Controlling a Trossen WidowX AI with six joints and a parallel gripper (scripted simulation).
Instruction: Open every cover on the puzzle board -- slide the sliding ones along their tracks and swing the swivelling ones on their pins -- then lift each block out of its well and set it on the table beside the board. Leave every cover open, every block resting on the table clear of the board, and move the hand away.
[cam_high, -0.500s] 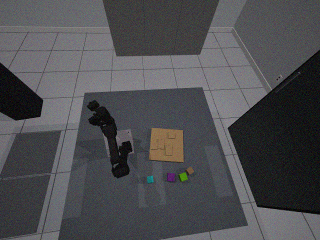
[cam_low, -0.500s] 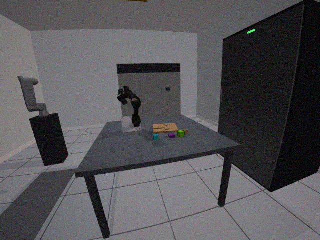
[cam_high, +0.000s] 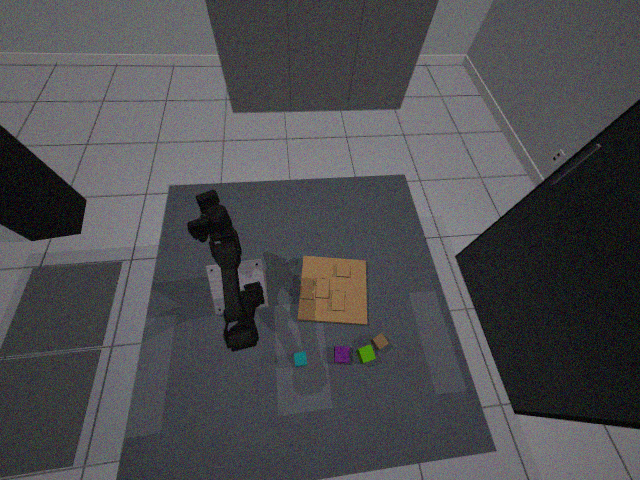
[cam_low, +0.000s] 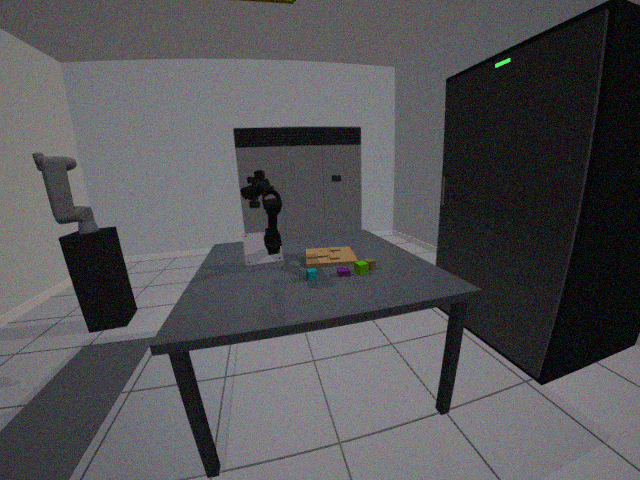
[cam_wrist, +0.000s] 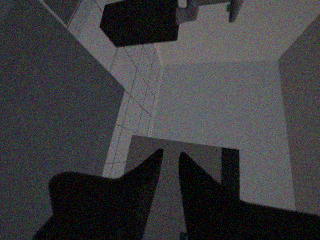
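The wooden puzzle board (cam_high: 356, 312) (cam_low: 347, 256) lies on the table. Several thin wooden covers show on it, one cover (cam_high: 343, 270) towards the back and another cover (cam_high: 338, 300) nearer the front; the wells cannot be made out. A cyan block (cam_high: 300, 359) (cam_low: 311, 274), a purple block (cam_high: 341, 354) (cam_low: 343, 271), a green block (cam_high: 366, 353) (cam_low: 361, 267) and a tan block (cam_high: 380, 341) (cam_low: 371, 264) rest on the table in front of the board, clear of it. My gripper (cam_wrist: 171, 154) is raised high, away from board and blocks. Its fingers are nearly together, with nothing between them.
The arm's pale base plate (cam_high: 212, 289) (cam_low: 253, 253) is left of the board. A tall black cabinet (cam_high: 568, 289) (cam_low: 511, 196) stands beyond the table's right side. A black pedestal (cam_low: 98, 279) (cam_wrist: 142, 22) with a grey arm stands beyond the left side.
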